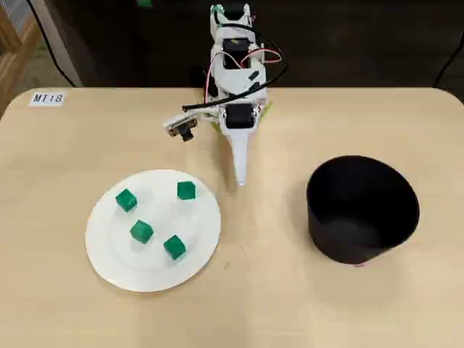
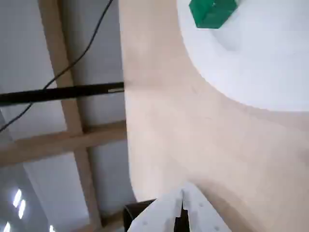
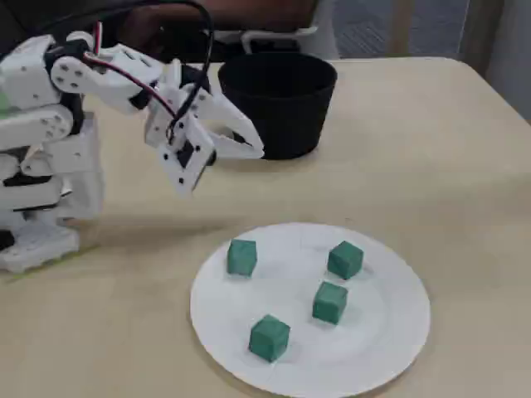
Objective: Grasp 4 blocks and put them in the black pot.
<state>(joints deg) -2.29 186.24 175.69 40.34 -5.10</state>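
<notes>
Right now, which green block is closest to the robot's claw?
The block at the plate's top edge in the overhead view, on the gripper's side. The other three sit farther across the plate.

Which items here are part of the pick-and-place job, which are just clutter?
Job:
- four green blocks, all on the plate
- black pot, nothing visible inside
- gripper, shut, holding nothing

Not part of the job:
- white paper plate under the blocks
- label at the table corner
</notes>
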